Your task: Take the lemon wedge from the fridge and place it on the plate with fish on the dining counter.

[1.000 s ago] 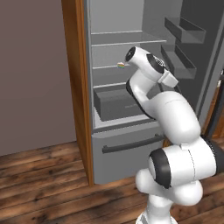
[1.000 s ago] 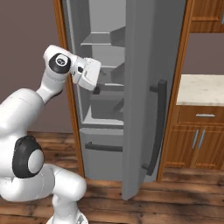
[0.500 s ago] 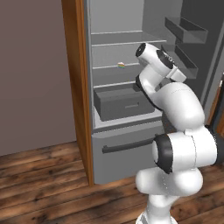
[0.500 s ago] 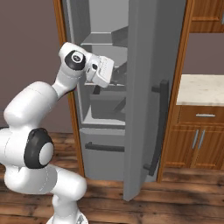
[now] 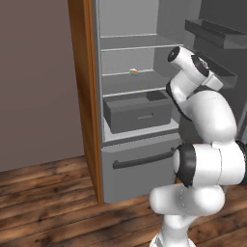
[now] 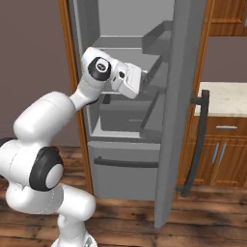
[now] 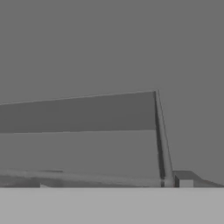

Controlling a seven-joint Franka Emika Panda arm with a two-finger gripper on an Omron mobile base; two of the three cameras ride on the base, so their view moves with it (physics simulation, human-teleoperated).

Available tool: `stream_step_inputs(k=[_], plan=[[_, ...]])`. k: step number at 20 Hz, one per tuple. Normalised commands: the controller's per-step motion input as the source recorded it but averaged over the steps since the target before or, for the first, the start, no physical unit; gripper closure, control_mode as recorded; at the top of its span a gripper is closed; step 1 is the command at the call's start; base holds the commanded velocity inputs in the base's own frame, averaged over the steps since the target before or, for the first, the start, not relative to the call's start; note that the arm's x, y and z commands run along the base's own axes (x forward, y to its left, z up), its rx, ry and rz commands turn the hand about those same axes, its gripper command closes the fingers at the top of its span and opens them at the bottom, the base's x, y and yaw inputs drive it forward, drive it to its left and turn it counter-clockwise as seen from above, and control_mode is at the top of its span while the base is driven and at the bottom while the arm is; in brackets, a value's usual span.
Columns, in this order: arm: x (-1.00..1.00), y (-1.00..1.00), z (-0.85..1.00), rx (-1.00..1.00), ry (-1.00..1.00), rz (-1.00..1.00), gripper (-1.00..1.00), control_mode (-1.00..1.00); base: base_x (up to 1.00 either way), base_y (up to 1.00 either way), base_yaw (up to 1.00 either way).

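Note:
The fridge (image 5: 140, 164) stands open, its door (image 6: 178, 96) swung out to the right. The tiny pale yellow lemon wedge (image 5: 133, 72) lies on a middle shelf, near the back. My gripper (image 6: 136, 88) is at shelf height to the right of the wedge and well apart from it, pointing toward the door side. The hand (image 5: 212, 79) is partly hidden behind the arm's own joints. The jaws stand open and nothing is between them. In the hand view I see grey fridge walls and a shelf edge (image 7: 78, 98). The plate with fish and the dining counter are out of view.
A grey drawer box (image 5: 137, 112) sits under the wedge's shelf. Door racks (image 5: 212, 34) jut out beside the hand. The lower drawer has a dark horizontal handle (image 6: 123, 163). Wooden cabinets with a beige top (image 6: 224, 96) stand to the right, and a plain wall (image 5: 34, 82) to the left.
The hand has swung right, away from the spot just in front of the lemon wedge, and the arm has risen slightly but stays bent. The wedge has not moved.

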Motion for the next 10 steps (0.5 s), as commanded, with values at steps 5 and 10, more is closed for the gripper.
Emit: stream_step_inputs(k=[5,10], plan=[[-0.33,-0.56,0.00,0.08,-0.07,0.02,-1.00,-1.00,0.00,0.00,0.00],[-0.74,0.18,0.00,0.01,-0.04,0.10,-1.00,-1.00,0.00,0.00,0.00]])
